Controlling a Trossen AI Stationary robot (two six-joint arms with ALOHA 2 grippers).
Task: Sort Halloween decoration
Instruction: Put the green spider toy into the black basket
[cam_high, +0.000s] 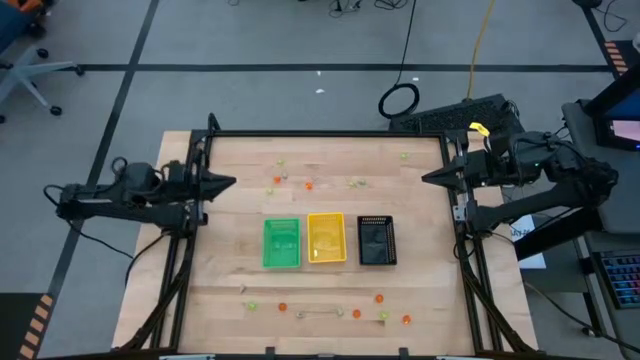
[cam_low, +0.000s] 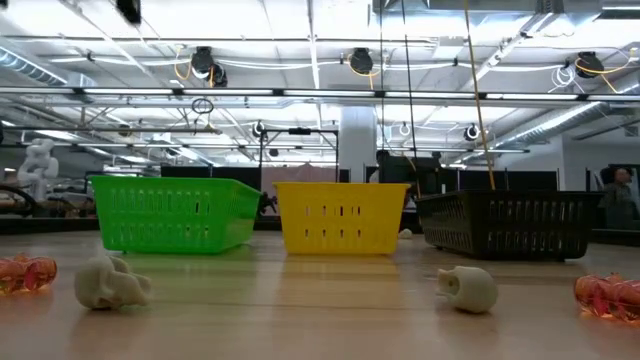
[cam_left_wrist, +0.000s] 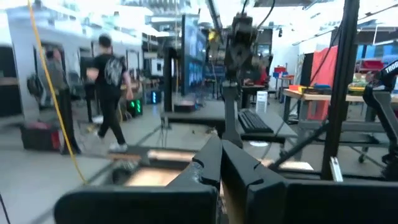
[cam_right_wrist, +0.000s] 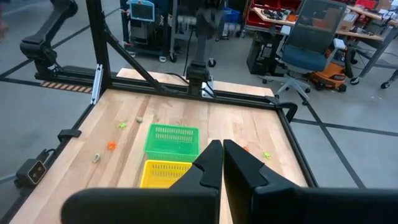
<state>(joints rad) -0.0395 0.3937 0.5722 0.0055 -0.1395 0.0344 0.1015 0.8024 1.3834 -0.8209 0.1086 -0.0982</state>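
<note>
1. Left gripper (cam_high: 228, 182) moving fast at the left table edge, fingers together, holding nothing; its wrist view looks out over the room, where a person walks by
2. Right gripper (cam_high: 430, 178) hovers at the right edge, fingers pressed together, empty
3. Three trays in a row mid-table: green tray (cam_high: 281, 243), yellow tray (cam_high: 326, 238), black tray (cam_high: 376, 241), close beside each other
4. Halloween decoration (cam_high: 308, 185) is scattered in two loose bands: one on the far side of the trays, one along the near edge of the table, all well apart from both grippers
5. Low view shows near-edge pieces up close: two pale skull-like trinkets (cam_low: 110, 282) and clear orange ones at either side of the frame
6. Handling, judged from looks: tiny moulded plastic, very light, stiff, probably slick; likely to skate or pop out of a pinch
7. Grip advice: come straight down, jaws astride the widest part of the body, close gently; rounded pale ones may roll, so centre carefully
8. Sorting looks barely started; can't tell whether anything sits in the trays
</note>
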